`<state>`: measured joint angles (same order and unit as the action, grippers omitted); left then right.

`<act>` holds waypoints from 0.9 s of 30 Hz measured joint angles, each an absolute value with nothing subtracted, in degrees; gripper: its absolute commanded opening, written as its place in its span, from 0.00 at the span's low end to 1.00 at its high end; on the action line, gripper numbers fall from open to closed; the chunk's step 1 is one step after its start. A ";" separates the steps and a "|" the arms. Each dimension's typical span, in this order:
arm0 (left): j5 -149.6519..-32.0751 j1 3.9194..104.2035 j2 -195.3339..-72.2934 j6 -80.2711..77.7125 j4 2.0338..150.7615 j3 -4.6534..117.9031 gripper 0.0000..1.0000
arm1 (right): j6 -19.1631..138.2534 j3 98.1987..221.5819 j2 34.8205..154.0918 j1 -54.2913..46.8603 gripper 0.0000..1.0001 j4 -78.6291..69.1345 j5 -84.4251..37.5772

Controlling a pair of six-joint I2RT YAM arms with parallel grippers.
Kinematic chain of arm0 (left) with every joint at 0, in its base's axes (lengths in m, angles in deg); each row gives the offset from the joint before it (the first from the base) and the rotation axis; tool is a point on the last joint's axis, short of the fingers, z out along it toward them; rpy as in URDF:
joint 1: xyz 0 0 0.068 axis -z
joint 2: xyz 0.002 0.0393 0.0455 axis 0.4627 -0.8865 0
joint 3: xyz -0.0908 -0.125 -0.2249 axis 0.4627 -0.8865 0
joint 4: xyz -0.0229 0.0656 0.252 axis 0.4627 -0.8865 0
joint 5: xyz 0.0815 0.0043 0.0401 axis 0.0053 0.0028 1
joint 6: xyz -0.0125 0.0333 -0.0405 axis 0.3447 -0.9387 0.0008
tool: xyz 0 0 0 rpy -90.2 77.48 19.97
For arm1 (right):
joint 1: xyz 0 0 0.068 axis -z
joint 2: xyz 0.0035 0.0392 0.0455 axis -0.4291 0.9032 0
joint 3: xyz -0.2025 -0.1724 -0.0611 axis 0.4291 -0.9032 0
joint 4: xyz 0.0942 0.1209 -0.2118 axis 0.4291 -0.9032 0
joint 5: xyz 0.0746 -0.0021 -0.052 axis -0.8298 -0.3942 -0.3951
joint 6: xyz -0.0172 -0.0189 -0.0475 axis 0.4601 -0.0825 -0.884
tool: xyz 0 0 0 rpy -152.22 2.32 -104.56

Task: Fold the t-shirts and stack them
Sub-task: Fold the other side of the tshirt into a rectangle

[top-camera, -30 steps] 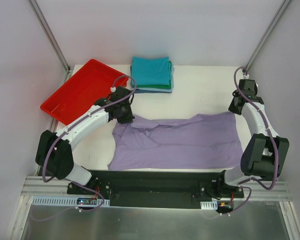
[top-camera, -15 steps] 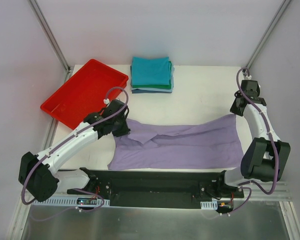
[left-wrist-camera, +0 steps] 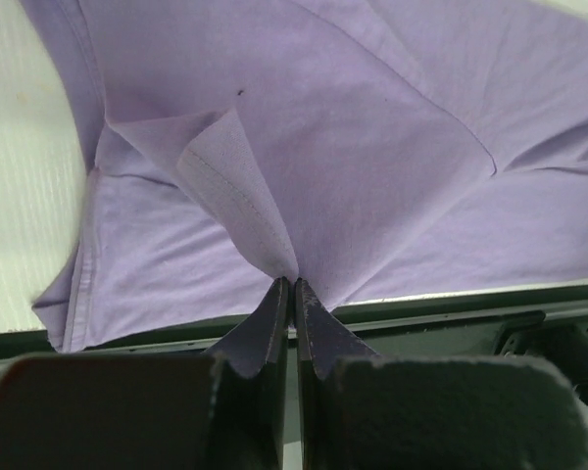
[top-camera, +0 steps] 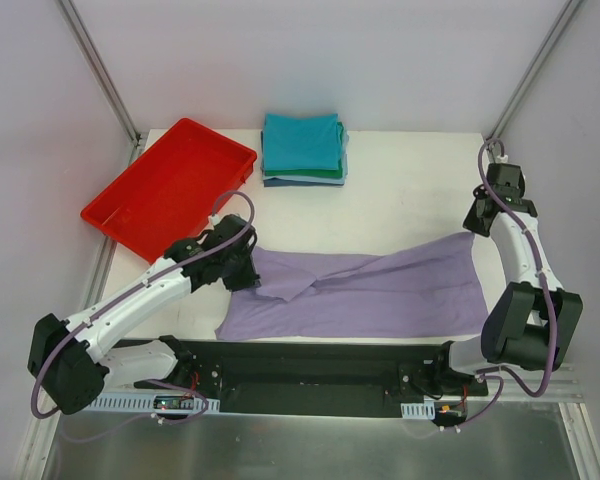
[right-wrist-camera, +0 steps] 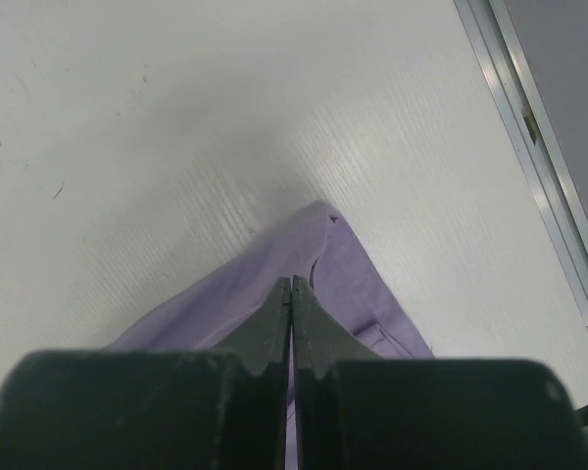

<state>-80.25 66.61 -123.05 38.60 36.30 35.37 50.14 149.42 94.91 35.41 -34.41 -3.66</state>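
Observation:
A lavender t-shirt (top-camera: 380,290) lies stretched across the near half of the table, its far left part folded over toward me. My left gripper (top-camera: 252,270) is shut on a pinch of that fabric; in the left wrist view the cloth (left-wrist-camera: 372,147) rises in a peak into the closed tips (left-wrist-camera: 292,282). My right gripper (top-camera: 475,228) is shut on the shirt's far right corner, and the purple cloth (right-wrist-camera: 358,279) runs under and between its tips (right-wrist-camera: 291,282). A stack of folded t-shirts (top-camera: 302,148), teal on top, sits at the back of the table.
A red plastic tray (top-camera: 170,185) lies tilted over the table's back left corner. The black base rail (top-camera: 310,365) runs along the near edge, just below the shirt's hem. White tabletop (top-camera: 410,185) shows between the stack and the right arm.
My left gripper has drawn its held fabric nearer and slightly left, folding the shirt's far left edge over and narrowing the shirt. The right gripper has shifted only slightly with its corner.

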 measured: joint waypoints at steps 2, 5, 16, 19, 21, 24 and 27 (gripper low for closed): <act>-81.21 66.63 -122.37 39.04 36.01 34.17 0.00 | 50.14 148.48 94.72 35.48 0.01 -34.43 -3.66; -82.57 66.74 -122.46 39.70 35.71 32.99 0.00 | 50.16 147.13 94.67 35.54 0.01 -34.37 -3.62; -85.06 67.70 -124.73 40.57 35.53 31.33 0.00 | 53.75 139.94 91.33 35.70 0.77 -34.61 0.77; -85.17 67.70 -125.26 40.55 35.55 31.31 0.00 | 55.34 138.54 87.90 35.70 0.92 -36.21 2.50; -85.19 67.70 -125.28 40.55 35.55 31.31 0.00 | 56.33 138.54 85.49 35.72 0.96 -36.97 2.81; -85.28 67.70 -125.39 40.53 35.64 31.31 0.00 | 56.72 138.41 81.84 35.72 0.96 -37.25 0.05; -85.59 67.70 -126.33 40.48 36.14 31.31 0.00 | 56.52 136.96 77.82 35.56 0.96 -36.14 -7.97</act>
<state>-85.59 67.70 -126.33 40.48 36.14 31.31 56.52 136.96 77.82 35.56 -36.14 -7.97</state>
